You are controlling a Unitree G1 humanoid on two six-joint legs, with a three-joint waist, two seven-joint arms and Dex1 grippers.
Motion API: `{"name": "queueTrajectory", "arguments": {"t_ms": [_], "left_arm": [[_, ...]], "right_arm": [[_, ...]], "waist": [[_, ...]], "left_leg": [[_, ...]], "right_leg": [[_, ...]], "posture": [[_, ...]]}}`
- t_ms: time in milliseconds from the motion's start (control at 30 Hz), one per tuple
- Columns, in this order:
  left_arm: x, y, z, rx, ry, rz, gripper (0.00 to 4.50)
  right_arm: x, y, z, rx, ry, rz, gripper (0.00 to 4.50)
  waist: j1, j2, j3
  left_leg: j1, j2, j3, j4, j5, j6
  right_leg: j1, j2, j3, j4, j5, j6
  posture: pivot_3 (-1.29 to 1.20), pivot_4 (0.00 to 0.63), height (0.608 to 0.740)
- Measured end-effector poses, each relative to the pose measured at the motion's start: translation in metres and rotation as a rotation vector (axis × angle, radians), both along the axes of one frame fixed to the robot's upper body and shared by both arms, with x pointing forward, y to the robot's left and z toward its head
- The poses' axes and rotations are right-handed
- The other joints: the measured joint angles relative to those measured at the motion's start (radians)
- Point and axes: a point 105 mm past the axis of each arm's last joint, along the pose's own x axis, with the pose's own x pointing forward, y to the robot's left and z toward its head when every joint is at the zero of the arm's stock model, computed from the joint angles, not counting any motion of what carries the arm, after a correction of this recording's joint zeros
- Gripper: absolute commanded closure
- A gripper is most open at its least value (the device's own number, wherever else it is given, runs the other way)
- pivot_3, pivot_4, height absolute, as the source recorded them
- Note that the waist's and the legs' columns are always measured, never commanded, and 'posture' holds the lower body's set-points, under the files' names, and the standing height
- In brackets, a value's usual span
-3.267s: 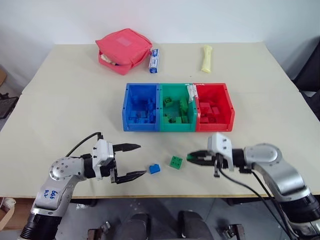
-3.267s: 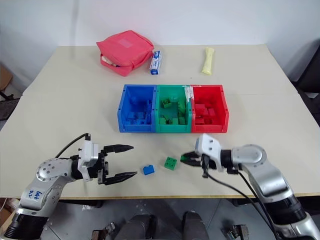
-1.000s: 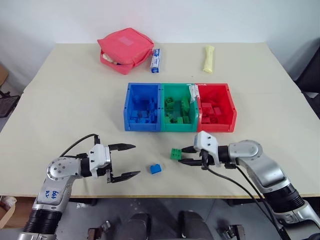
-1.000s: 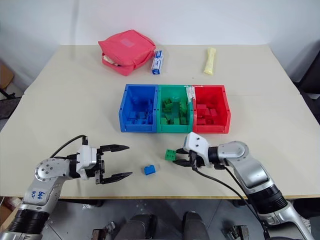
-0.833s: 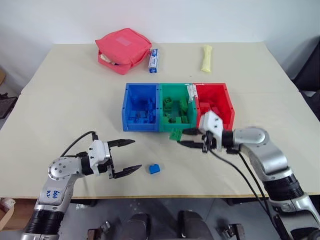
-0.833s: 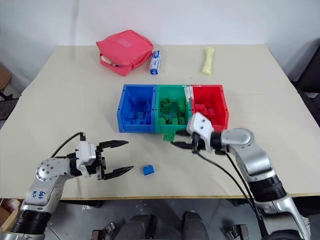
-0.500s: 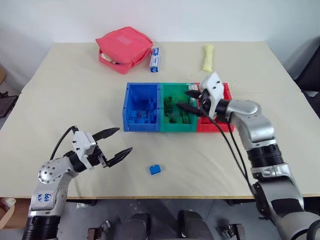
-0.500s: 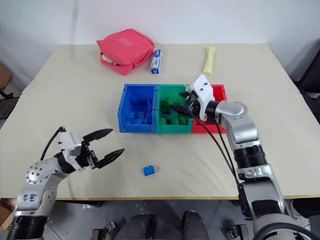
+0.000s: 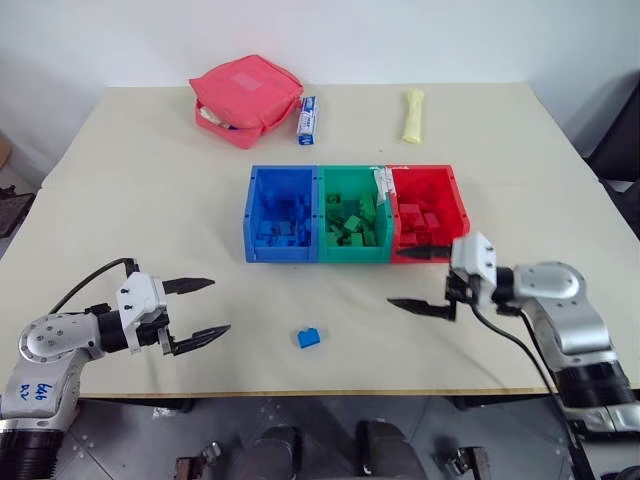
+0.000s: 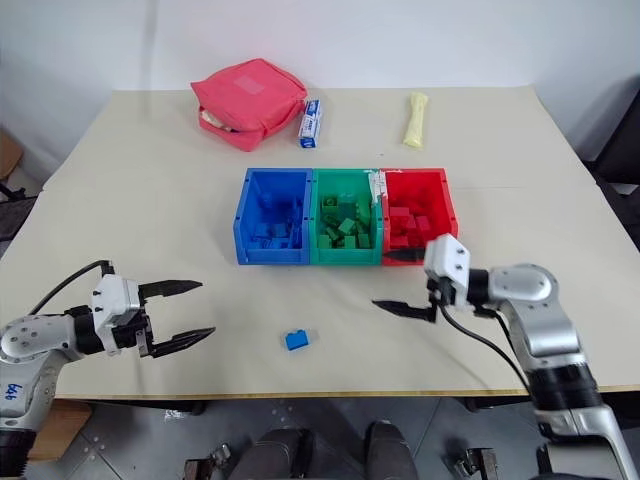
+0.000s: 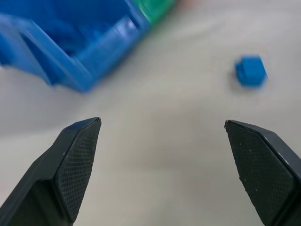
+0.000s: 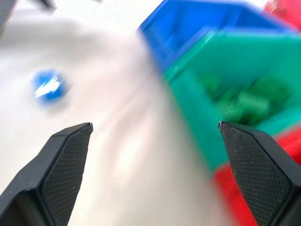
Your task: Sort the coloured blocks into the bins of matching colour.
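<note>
A single blue block [image 9: 310,338] lies on the table near the front edge, also seen in the wrist views [image 11: 250,70] [image 12: 48,86]. Joined in a row behind it are the blue bin [image 9: 280,250], green bin [image 9: 352,253] and red bin [image 9: 462,215], each holding several blocks of its own colour. My left gripper [image 9: 220,305] hovers open and empty, well left of the blue block. My right gripper [image 9: 393,277] is open and empty, just in front of the red bin and pointing left.
At the back of the table are a pinkish-red pouch [image 9: 248,100], a blue-white tube [image 9: 308,120] and a pale yellow roll [image 9: 412,115]. Bare tabletop lies between the bins and the front edge.
My right gripper carried a green block from the table to over the green bin, opened, and came back empty to the front of the red bin. My left gripper drifted left.
</note>
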Motion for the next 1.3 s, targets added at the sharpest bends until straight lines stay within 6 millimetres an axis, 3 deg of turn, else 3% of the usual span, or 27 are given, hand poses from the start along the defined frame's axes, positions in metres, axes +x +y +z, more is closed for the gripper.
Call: {"name": "queueTrajectory", "arguments": {"t_ms": [67,233,333,533,567,700,967,1067,1133,1300], "left_arm": [[-0.004,-0.009,-0.005,0.023,0.033,-0.061,0.00],[-0.010,-0.059,0.002,-0.022,0.035,-0.204,0.00],[-0.016,-0.082,-0.009,0.039,0.082,-0.264,0.00],[-0.001,-0.123,-0.028,0.093,0.110,-0.233,0.00],[0.006,-0.127,-0.031,0.090,0.112,-0.199,0.20],[0.017,-0.134,-0.034,0.124,0.094,-0.164,1.21],[0.016,-0.130,-0.034,0.148,0.104,-0.185,3.57],[0.020,-0.131,-0.032,0.081,0.131,-0.168,3.57],[0.034,-0.132,-0.019,-0.016,0.106,-0.117,3.57],[0.090,-0.122,0.047,-0.196,-0.137,0.106,3.57]], "right_arm": [[-0.006,-0.005,-0.005,-0.009,0.011,0.023,0.01],[-0.022,-0.017,-0.007,-0.013,0.000,0.045,0.01],[-0.034,-0.017,-0.008,-0.003,0.030,0.046,0.01],[-0.045,-0.004,-0.001,0.020,0.034,0.058,0.01],[-0.047,-0.003,-0.001,0.021,0.035,0.053,0.00],[-0.054,-0.003,-0.006,0.031,0.057,0.020,0.00],[-0.065,-0.006,-0.008,0.031,0.088,0.002,0.00],[-0.061,-0.007,-0.005,0.042,0.067,-0.016,0.00],[-0.057,-0.008,0.001,0.083,0.052,-0.052,0.00],[-0.037,-0.012,0.028,0.269,-0.014,-0.206,0.00]], "waist": [[-0.002,0.000,0.000],[0.005,0.000,0.000],[0.006,0.000,0.000],[0.007,0.000,0.000],[0.009,0.000,0.000],[0.021,0.000,0.000],[0.025,0.000,0.000],[0.028,0.000,0.000],[0.030,-0.001,0.000],[0.033,-0.001,0.001]], "left_leg": [[0.001,0.001,0.001,0.000,0.000,0.000],[0.001,0.001,-0.001,0.000,0.000,0.000],[0.001,0.001,-0.001,0.000,0.000,0.000],[0.003,0.000,-0.001,0.001,0.000,0.000],[0.003,0.000,-0.001,0.001,0.000,0.000],[0.003,0.000,-0.001,0.001,0.000,0.000],[0.005,0.001,-0.001,0.001,0.000,0.000],[0.005,0.001,-0.001,0.002,0.000,0.000],[0.004,0.001,-0.003,0.003,0.000,0.000],[0.003,0.000,-0.004,0.005,0.000,0.000]], "right_leg": [[0.000,0.000,0.001,0.000,0.000,0.000],[0.002,0.000,0.001,-0.001,0.000,0.000],[0.003,0.000,0.001,-0.001,0.000,0.000],[0.005,0.001,0.001,-0.001,0.000,0.000],[0.005,0.001,0.001,-0.001,0.000,0.000],[0.006,0.000,0.001,-0.001,0.000,0.000],[0.010,0.001,0.001,-0.005,0.000,0.000],[0.010,0.001,0.000,-0.005,0.000,0.000],[0.010,0.001,-0.001,-0.005,0.000,0.000],[0.010,0.001,-0.003,-0.005,0.001,0.001]], "posture": [[0.00,0.150,0.740],[0.00,0.150,0.740],[0.00,0.150,0.740],[0.00,0.150,0.740],[0.00,0.150,0.740],[0.00,0.150,0.740],[0.00,0.150,0.740],[0.00,0.150,0.740],[0.00,0.150,0.740],[0.00,0.150,0.740]]}}
